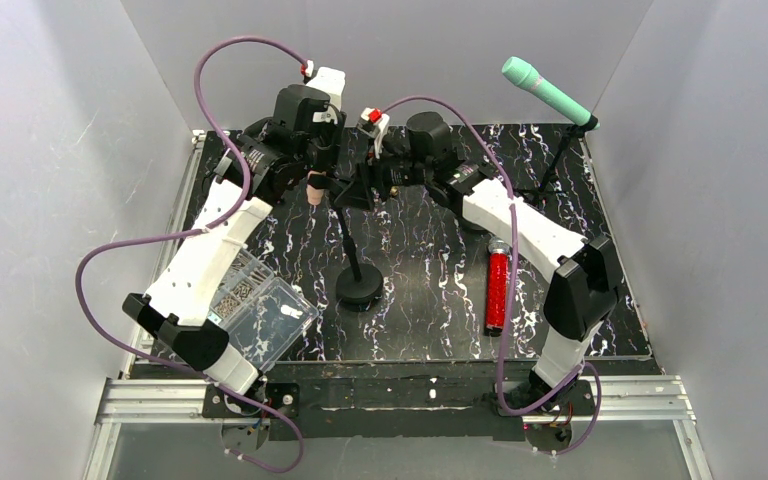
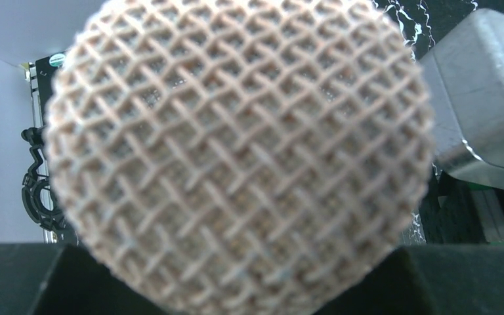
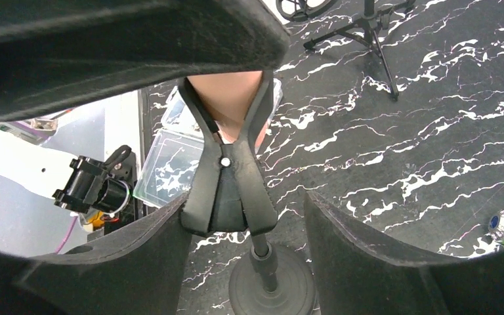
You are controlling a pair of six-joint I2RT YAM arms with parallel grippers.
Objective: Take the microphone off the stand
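A beige microphone (image 1: 314, 190) sits in the black clip (image 3: 226, 190) of a stand with a round base (image 1: 359, 288). Its mesh head (image 2: 236, 151) fills the left wrist view. My left gripper (image 1: 317, 160) is shut on the microphone, and its dark fingers (image 2: 39, 282) show low at both sides of the head. My right gripper (image 3: 243, 220) is open around the clip: one finger (image 3: 138, 262) touches it, the other stands apart. The beige body (image 3: 226, 98) shows between the clip's arms. The pole and base (image 3: 272, 289) lie below.
A teal microphone (image 1: 545, 90) rests on a tripod stand (image 1: 555, 170) at the back right. A red microphone (image 1: 497, 290) lies on the black marbled table right of the base. A clear plastic box (image 1: 265, 315) sits at the front left, under my left arm.
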